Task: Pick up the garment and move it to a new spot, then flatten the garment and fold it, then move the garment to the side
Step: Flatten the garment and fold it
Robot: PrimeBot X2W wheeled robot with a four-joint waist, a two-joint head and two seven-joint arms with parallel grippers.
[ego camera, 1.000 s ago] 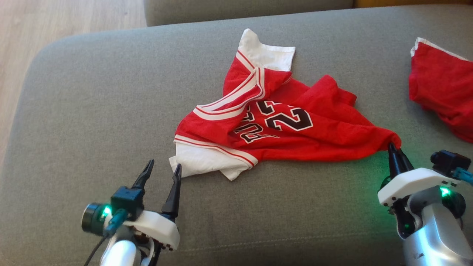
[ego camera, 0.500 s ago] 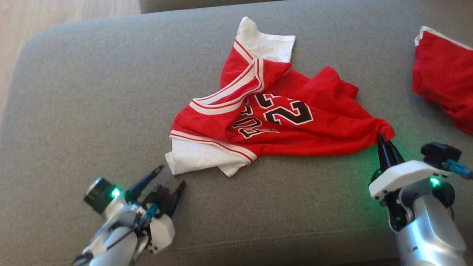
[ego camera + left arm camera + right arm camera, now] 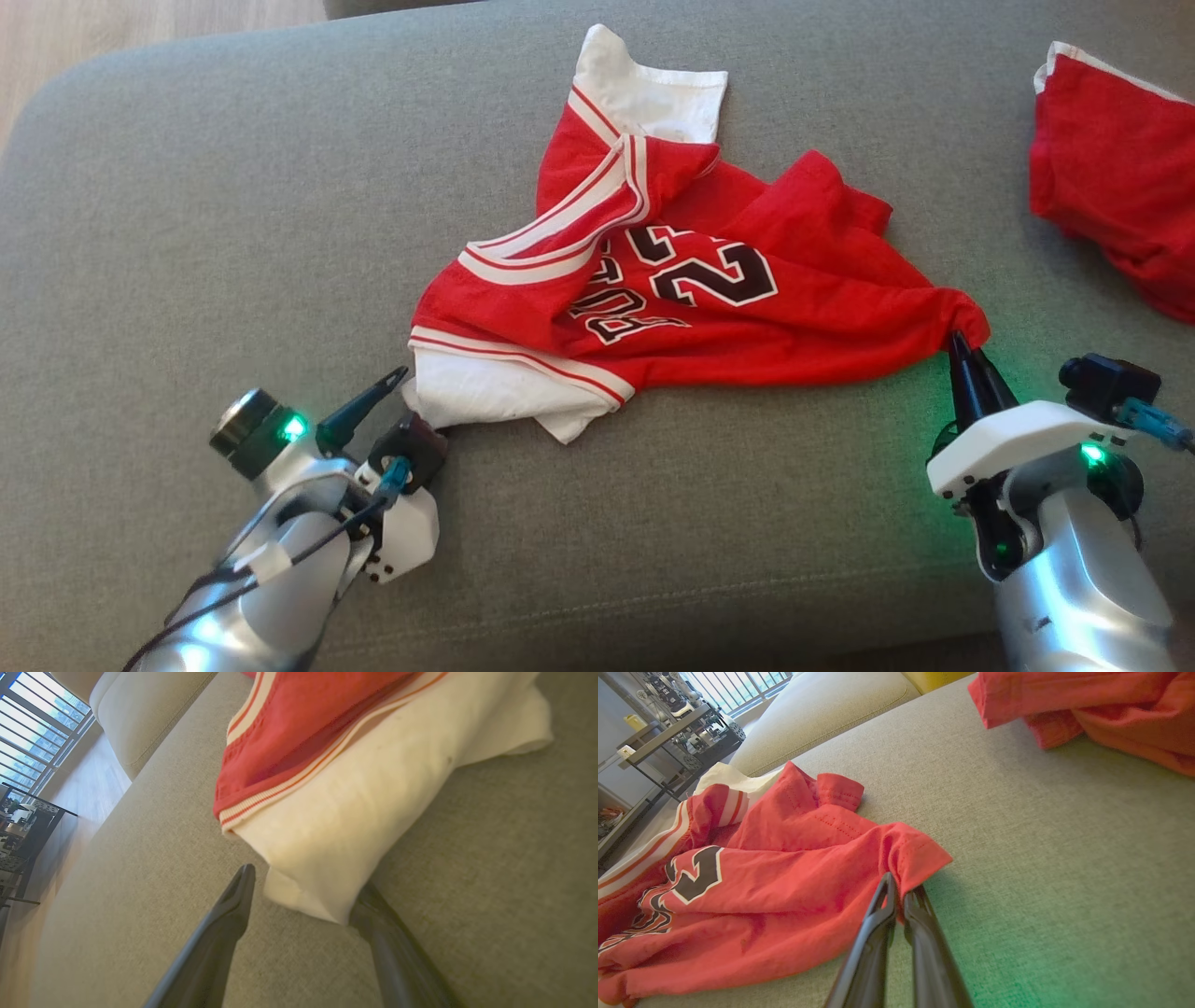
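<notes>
Even daylight; green glow tints sofa [image 3: 653, 541] (2 wrist views warped).

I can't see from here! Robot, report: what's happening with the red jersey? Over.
Right gripper shut on jersey, red corner. Left gripper open, fingers either side of its white corner. Other red garment far right, clear of the work.

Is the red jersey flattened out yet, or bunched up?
Bunched up: the jersey lies creased on the sofa cushion, its striped trim folded over the lettering, one red corner pinched in the right gripper.
</notes>
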